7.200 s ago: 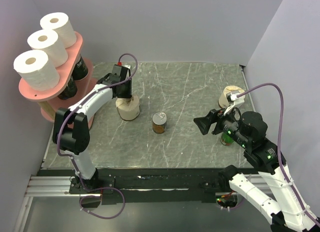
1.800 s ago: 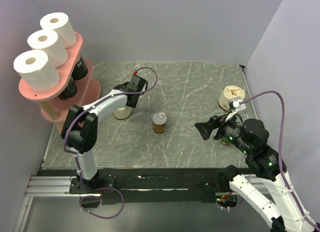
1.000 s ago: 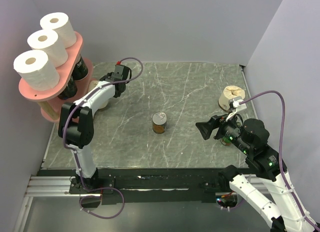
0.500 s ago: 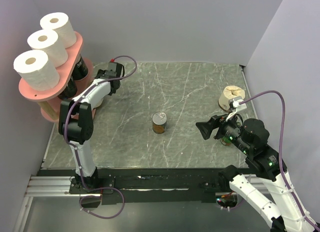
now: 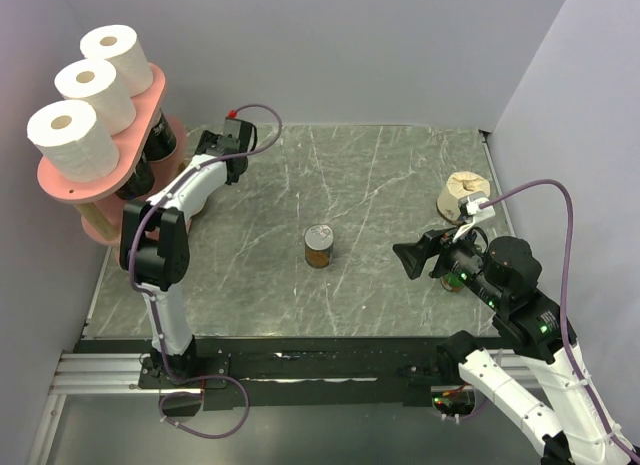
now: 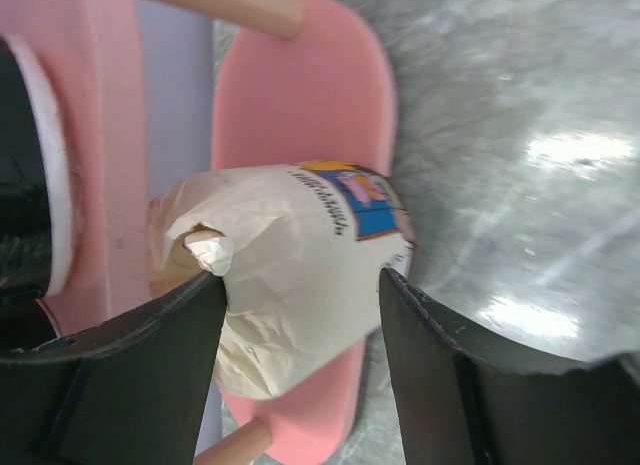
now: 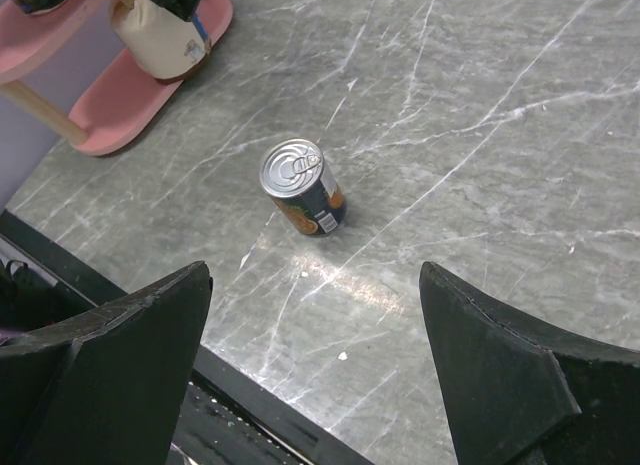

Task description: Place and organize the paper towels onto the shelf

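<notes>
From above, three white rolls [image 5: 85, 90] top the shelf [image 5: 150, 90]; a cream roll [image 5: 460, 193] stands far right. Left wrist: the left gripper [image 6: 300, 280] flanks a wrapped roll [image 6: 300, 225] on the bottom board [image 6: 300, 95], and I cannot tell whether it is pinching. Right wrist: the right gripper [image 7: 315, 270] is spread wide, to the right of a can [image 7: 300, 185].

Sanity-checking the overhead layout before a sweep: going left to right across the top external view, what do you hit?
pink shelf → left gripper → tin can → right gripper → cream-wrapped roll
</notes>
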### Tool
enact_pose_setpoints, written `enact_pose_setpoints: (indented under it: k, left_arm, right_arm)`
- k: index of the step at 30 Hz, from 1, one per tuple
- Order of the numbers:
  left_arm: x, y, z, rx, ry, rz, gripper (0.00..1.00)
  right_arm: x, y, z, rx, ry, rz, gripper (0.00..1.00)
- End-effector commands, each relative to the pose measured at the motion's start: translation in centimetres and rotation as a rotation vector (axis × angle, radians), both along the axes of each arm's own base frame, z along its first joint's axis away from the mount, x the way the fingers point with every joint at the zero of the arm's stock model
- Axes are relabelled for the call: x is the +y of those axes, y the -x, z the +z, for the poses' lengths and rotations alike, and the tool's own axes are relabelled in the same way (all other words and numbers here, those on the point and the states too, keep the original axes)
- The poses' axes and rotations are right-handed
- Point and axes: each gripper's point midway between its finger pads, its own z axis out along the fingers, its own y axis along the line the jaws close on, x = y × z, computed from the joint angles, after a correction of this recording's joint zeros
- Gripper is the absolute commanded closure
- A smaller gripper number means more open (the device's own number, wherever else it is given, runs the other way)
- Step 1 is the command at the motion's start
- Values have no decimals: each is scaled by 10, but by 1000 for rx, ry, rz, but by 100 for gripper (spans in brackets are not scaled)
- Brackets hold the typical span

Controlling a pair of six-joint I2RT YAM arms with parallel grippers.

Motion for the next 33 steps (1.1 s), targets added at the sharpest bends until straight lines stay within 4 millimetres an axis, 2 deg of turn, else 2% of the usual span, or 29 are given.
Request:
enact_pose_setpoints:
  k: [1, 4, 5, 13, 22, 24, 29, 33]
  left_arm:
    - [-19, 3, 48, -102, 81, -53, 31]
    - [-30, 11, 56, -109, 159, -98, 31]
    - [-31, 14, 65, -131, 176, -108, 31]
    - [-29, 38, 47, -85, 185, -114, 36]
    - [-7, 60, -8, 43, 73, -30, 49]
    - [3, 64, -20, 79, 6, 5, 51]
    - [12, 57, -35, 111, -61, 46, 54]
    - [27, 50, -42, 124, -103, 89, 55]
  right_arm:
    - [-3, 5, 24, -67, -37, -4, 9]
    - [-5, 8, 25, -64, -42, -6, 9]
    - [-6, 8, 24, -66, -42, -9, 8]
    - [-1, 11, 25, -56, -60, 15, 9]
    - [5, 11, 22, -53, -63, 42, 9]
    - [5, 10, 24, -54, -50, 48, 9]
    - [4, 7, 25, -64, -38, 40, 9]
    - [5, 4, 22, -60, -44, 35, 9]
